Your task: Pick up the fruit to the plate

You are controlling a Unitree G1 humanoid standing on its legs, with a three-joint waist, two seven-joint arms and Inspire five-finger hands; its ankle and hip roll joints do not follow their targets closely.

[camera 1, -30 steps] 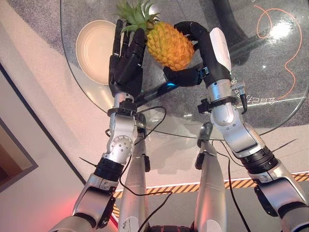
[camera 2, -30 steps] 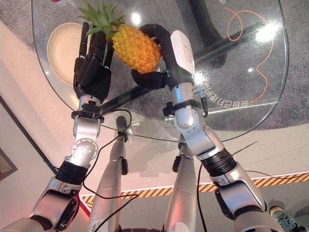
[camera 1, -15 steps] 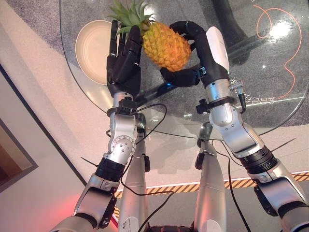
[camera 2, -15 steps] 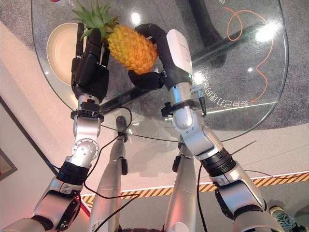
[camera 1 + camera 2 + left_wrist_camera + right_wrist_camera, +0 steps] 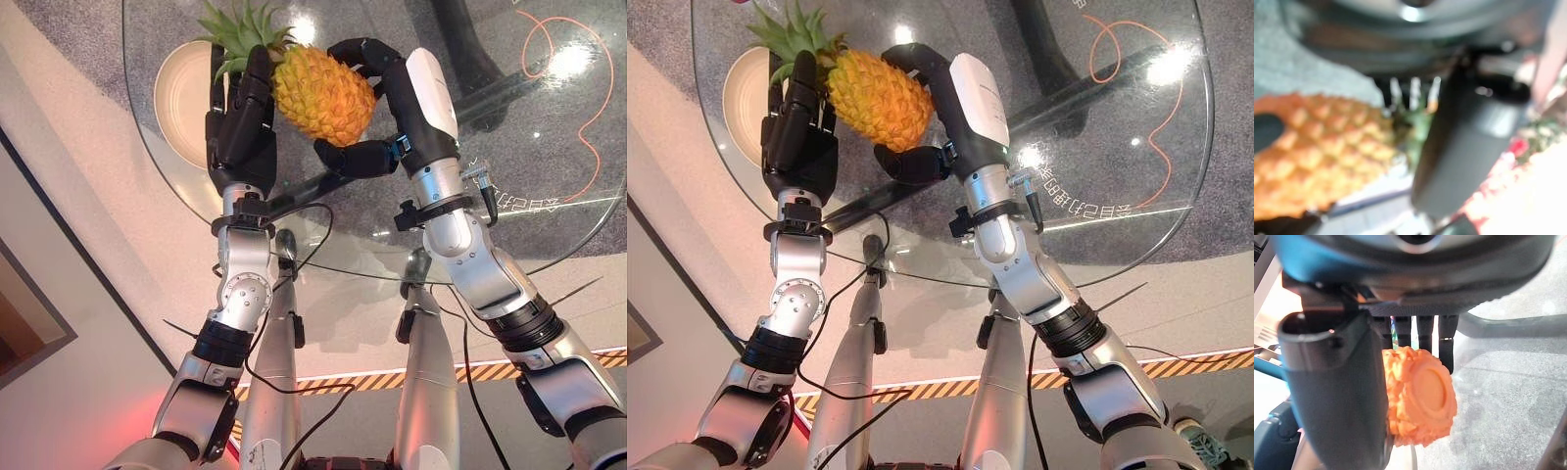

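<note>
Right hand (image 5: 392, 117) curls around the pineapple (image 5: 321, 93); left hand (image 5: 238, 127), fingers straight, braces it toward the upper-left plate (image 5: 176, 93).

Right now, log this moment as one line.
pineapple: held above glass table | right hand: curled round it | left hand: flat against its leafy end | plate: empty

Pale printed characters run along the near edge of the round clear glass table (image 5: 549, 201), but they cannot be made out as readable words.
</note>
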